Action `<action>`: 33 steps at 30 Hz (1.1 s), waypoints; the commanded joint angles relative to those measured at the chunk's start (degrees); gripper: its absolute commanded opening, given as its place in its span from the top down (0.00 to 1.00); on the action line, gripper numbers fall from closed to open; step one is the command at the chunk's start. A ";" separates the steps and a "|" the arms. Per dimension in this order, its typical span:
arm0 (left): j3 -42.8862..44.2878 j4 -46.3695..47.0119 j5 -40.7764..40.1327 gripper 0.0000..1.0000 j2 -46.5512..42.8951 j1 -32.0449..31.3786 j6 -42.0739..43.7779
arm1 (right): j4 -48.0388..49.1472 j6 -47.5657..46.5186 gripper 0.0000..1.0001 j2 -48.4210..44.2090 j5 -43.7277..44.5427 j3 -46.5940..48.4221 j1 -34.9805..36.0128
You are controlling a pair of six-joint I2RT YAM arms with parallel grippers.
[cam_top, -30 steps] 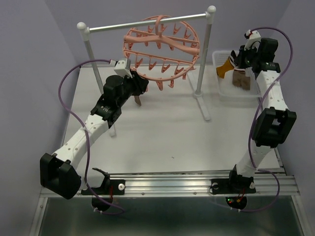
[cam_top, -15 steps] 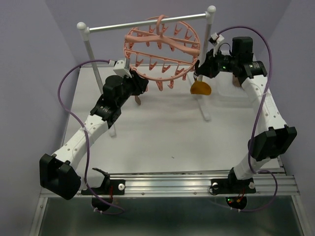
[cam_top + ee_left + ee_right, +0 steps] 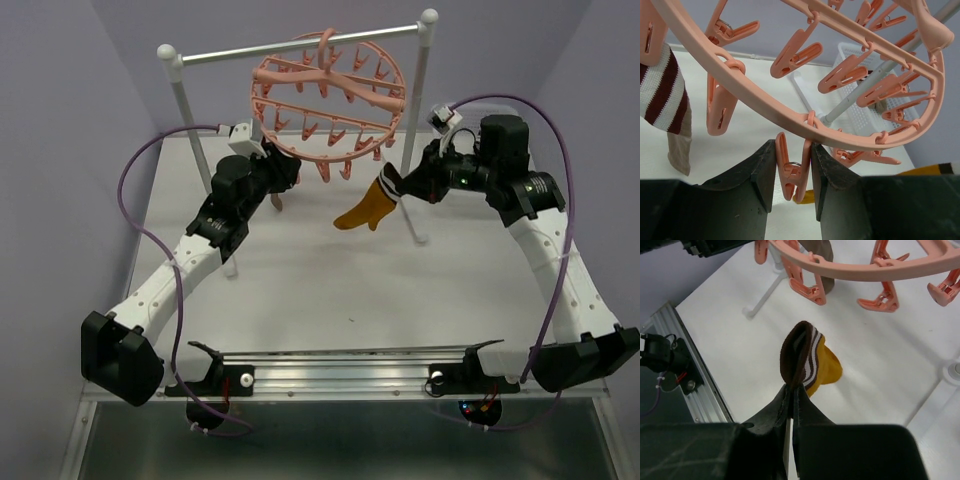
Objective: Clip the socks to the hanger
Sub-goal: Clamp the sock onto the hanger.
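- The hanger (image 3: 328,110) is a salmon-pink plastic ring with flat spokes. It looks smooth and a bit glossy, and it's hooked over the metal rail (image 3: 300,45), with little peg clips dangling all round.
- The left gripper (image 3: 792,177) has chunky matte black fingers. They're squeezed against both sides of one clip (image 3: 791,170) hanging off the ring's rim, so that clip sits right between them.
- Left of that in the left wrist view, the striped sock (image 3: 662,95) hangs from another clip. It has a ribbed knit cuff in maroon and white, with a tan body below.
- The right gripper (image 3: 791,400) is pinched tight on the cuff of the mustard sock (image 3: 812,365). The cuff has a dark brown edge and thin white and brown stripes, and the soft orange part droops away from the fingertips.
- The mustard sock is in mid-air under the ring's right side, near the clips but touching none. From the top it's left of the gripper, close to the stand's right post.
- A white mesh basket (image 3: 860,110) sits behind that post.
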 commanded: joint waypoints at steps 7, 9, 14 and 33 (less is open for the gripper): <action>-0.13 8.93 -3.07 1.00 1.77 -2.67 -2.21 | 4.49 7.93 0.99 0.32 -6.95 -6.88 3.26; 0.13 9.20 -3.16 1.00 2.30 -3.20 -2.56 | 5.73 9.08 0.98 2.08 -7.14 -6.70 4.93; -0.04 11.13 -4.38 1.00 3.00 -4.69 -3.00 | 9.31 15.40 0.98 8.92 -5.29 -3.55 9.68; -0.74 12.63 -7.11 1.00 2.30 -7.25 -2.56 | 17.24 21.74 0.98 19.22 3.05 3.58 17.33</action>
